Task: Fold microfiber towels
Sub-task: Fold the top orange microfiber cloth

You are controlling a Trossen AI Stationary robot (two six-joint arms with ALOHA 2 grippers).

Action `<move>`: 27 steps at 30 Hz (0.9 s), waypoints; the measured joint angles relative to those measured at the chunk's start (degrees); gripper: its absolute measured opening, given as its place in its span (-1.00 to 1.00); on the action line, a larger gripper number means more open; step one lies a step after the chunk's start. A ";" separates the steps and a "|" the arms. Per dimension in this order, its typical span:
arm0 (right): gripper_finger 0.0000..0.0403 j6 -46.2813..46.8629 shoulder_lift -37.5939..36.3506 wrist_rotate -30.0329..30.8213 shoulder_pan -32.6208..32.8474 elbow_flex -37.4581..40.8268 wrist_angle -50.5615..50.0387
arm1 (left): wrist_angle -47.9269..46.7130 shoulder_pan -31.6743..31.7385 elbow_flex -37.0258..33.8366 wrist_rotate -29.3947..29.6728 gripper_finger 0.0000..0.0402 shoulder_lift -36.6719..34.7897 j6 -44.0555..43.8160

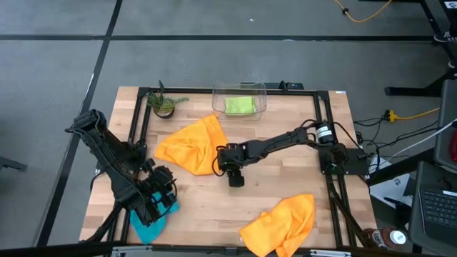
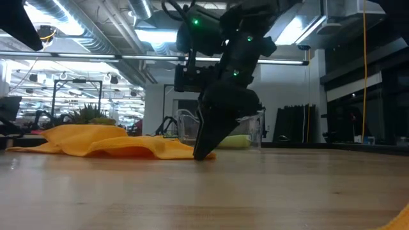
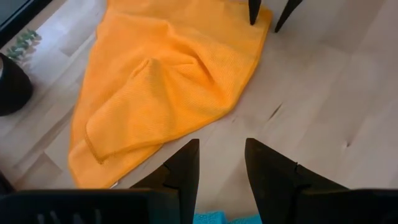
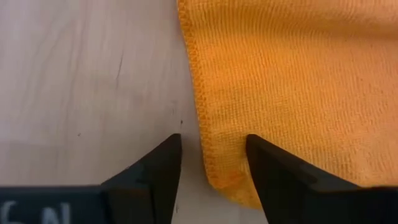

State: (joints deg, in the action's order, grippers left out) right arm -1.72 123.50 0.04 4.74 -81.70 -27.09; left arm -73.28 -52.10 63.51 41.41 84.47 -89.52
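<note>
That orange microfiber towel (image 1: pixel 191 145) in the middle of the table is light, floppy stuff; it will sag and fold over itself the moment a corner is lifted, so I'd say the stitched hem at a corner is the place to pinch, since the napped cloth gives the fingers some bite there. It lies loosely crumpled, flat at the edges and humped in the middle.

The right gripper (image 4: pixel 208 171) is down at the table right at that towel's near corner, fingers parted a moderate way with the hemmed corner lying between them; they hold nothing, the cloth resting on the wood.

The left gripper (image 3: pixel 221 177) hangs at the front left of the table, partly open and empty, pointed toward the same towel from well apart, with the teal towel (image 1: pixel 153 218) bunched just under it.

A second orange towel (image 1: pixel 282 225) lies crumpled at the front right, well apart from both grippers. The lime green towel (image 1: pixel 240 105) sits in the clear plastic bin (image 1: pixel 260 91) at the back edge, beside a small potted plant (image 1: pixel 164 106)
</note>
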 joint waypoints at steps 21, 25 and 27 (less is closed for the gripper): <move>-0.97 7.94 -0.83 -4.20 2.43 -0.38 -15.00 | 7.60 3.31 0.04 -2.96 -0.39 4.64 0.17; -0.98 9.18 -2.88 -5.66 4.38 0.40 -20.43 | 9.96 5.23 0.04 -4.48 -0.39 9.68 4.88; -0.98 10.16 -4.02 -6.74 5.14 0.63 -24.15 | 10.98 6.25 0.04 -5.41 -0.39 11.69 6.90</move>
State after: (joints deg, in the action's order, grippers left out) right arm 8.45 119.48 -6.70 9.88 -81.07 -51.25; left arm -62.30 -45.85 63.55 36.00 96.16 -82.62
